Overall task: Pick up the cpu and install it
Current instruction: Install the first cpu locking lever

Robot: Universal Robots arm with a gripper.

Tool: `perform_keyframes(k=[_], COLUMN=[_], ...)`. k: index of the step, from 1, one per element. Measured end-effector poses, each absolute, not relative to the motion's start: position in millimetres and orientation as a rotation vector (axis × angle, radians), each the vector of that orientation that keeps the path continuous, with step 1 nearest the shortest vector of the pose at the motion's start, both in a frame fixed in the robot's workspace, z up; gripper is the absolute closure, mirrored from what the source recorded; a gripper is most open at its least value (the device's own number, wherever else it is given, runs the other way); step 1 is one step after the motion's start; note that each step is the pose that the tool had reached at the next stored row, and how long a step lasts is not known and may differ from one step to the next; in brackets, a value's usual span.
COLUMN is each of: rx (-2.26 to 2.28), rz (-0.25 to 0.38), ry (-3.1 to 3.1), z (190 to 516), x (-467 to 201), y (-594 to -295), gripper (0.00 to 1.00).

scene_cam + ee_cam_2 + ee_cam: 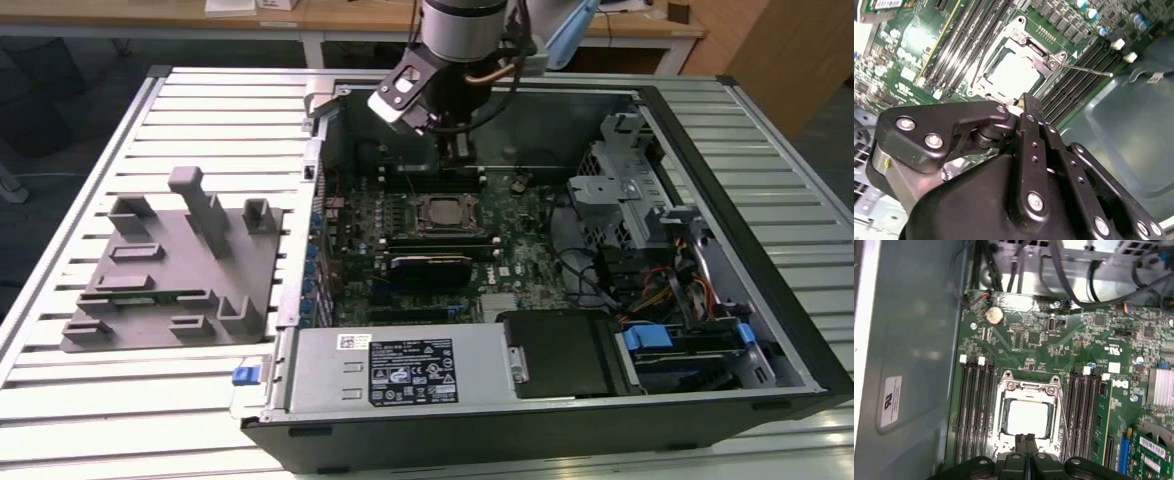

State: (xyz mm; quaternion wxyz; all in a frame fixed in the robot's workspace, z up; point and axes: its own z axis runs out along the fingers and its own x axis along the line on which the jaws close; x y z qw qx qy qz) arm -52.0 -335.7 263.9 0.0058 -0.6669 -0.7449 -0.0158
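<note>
Within the dark metal-framed socket (1029, 386), flanked by long black memory slots (974, 405), the pale silvery square cpu (1027, 418) is seated; the black gripper (1026, 439), pressed together and empty, is held at the socket's edge.

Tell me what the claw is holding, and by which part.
Nothing: the claw is shut and empty, while the cpu lies in the motherboard socket.

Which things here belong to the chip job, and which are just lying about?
Job: chip, lying in the socket; gripper, fingers shut, close by.
Lying about: grey slotted block; power box; coin battery.
</note>
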Motion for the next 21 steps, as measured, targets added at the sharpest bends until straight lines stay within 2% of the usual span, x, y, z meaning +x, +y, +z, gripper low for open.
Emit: perform_keyframes(k=[21], rx=[-1.677], rz=[-0.038], ry=[-2.637], z=[259.5], x=[-53.5], y=[-335.7], gripper=[0.89])
